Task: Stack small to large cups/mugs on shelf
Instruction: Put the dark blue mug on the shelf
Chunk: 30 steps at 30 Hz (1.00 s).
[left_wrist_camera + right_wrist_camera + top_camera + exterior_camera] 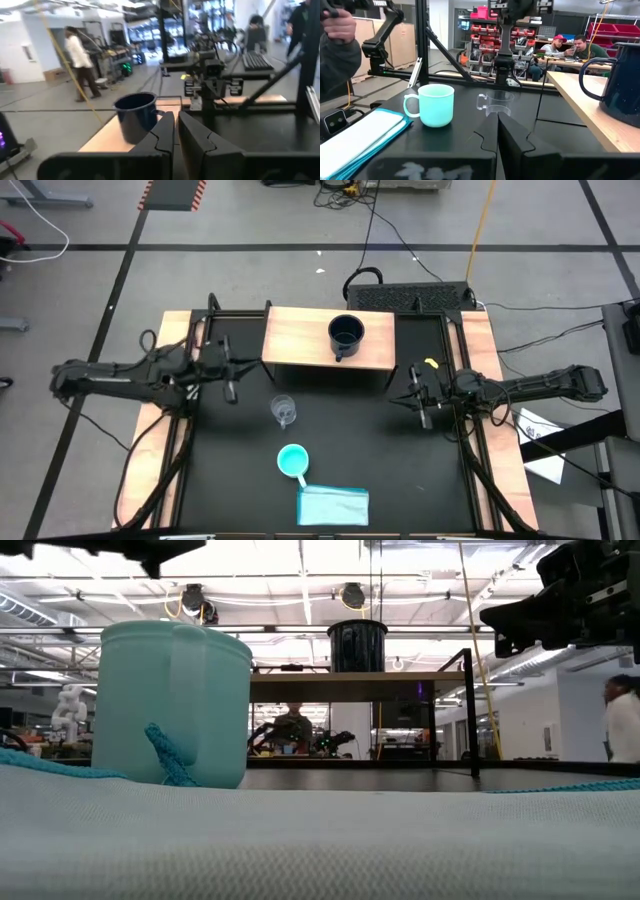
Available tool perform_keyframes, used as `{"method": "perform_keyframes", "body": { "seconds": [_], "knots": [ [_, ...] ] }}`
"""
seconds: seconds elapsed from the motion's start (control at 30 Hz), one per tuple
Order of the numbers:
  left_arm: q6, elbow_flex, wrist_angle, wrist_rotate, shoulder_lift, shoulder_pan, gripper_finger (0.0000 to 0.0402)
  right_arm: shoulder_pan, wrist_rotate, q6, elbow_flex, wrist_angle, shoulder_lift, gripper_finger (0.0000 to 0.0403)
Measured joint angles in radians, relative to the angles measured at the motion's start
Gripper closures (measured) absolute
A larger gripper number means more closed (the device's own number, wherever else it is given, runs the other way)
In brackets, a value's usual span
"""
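We note navy mug (346, 334) upright on shelf (290, 340); left gripper (229, 392) nearly closed, right gripper (424, 416) closed, both empty.

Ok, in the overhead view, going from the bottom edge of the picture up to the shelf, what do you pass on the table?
Folded light blue cloth → medium turquoise mug → small clear glass cup → light-wood-topped shelf, with the large dark navy mug standing on it.

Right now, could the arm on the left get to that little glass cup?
Probably yes. The left gripper hangs shut just beside the glass cup, with bare black table between them; the turquoise mug and cloth lie farther off.
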Motion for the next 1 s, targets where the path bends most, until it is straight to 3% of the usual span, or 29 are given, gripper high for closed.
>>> {"method": "perform_keyframes", "body": {
  "seconds": [0.23,0.5,0.77,1.0],
  "knots": [
    [-0.003,0.126,-0.004,0.213,0.188,0.149,0.0373,0.000,0.000,0.000,0.000,-0.008,0.000,0.0403],
    [0.031,0.281,-0.026,0.525,0.366,0.295,0.0373,0.000,0.000,0.000,0.000,-0.023,0.000,0.0403],
    [0.036,0.466,-0.114,0.573,0.544,0.337,0.0373,0.000,0.000,0.000,0.000,-0.028,0.000,0.0403],
    [0.225,0.596,-0.188,0.548,0.651,0.339,0.0373,0.000,0.000,-0.001,0.000,-0.030,0.000,0.0403]
  ]
}}
